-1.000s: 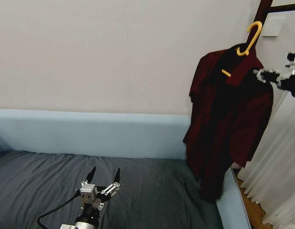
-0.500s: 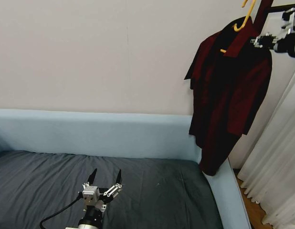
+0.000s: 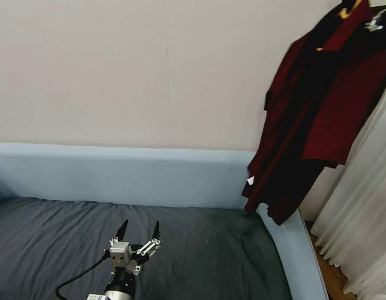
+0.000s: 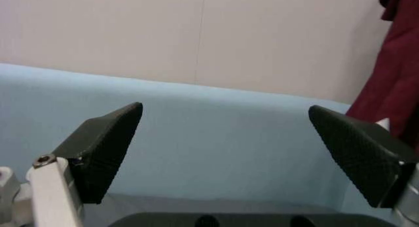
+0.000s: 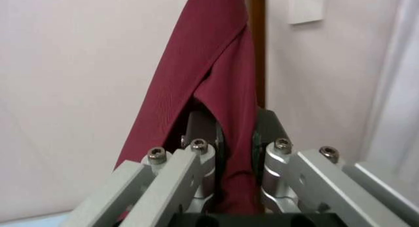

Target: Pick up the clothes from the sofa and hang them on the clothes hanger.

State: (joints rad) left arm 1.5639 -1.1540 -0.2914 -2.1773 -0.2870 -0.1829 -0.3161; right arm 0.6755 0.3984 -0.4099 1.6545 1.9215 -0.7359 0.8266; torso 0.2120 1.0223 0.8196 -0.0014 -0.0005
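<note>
A dark red shirt point(image 3: 318, 119) on a yellow hanger point(image 3: 350, 7) hangs high at the top right of the head view, its hem swung above the sofa's right arm. My right gripper point(image 5: 234, 141) is shut on a fold of the red shirt point(image 5: 209, 85), in front of a brown wooden post point(image 5: 256, 45); its metal tip point(image 3: 374, 24) peeks out at the shirt's shoulder. My left gripper point(image 3: 138, 236) stands open low over the dark grey sofa seat point(image 3: 199, 256), nothing between its black fingertips point(image 4: 105, 148).
The light blue sofa backrest point(image 3: 118, 175) runs along a plain white wall. White curtains point(image 3: 361, 231) hang at the right beside the sofa's arm point(image 3: 299, 250). A white wall plate point(image 5: 306, 5) sits near the post.
The right gripper has lifted the shirt and hanger higher and to the right; the hanger hook now reaches the picture's top edge. The left gripper has stayed put.
</note>
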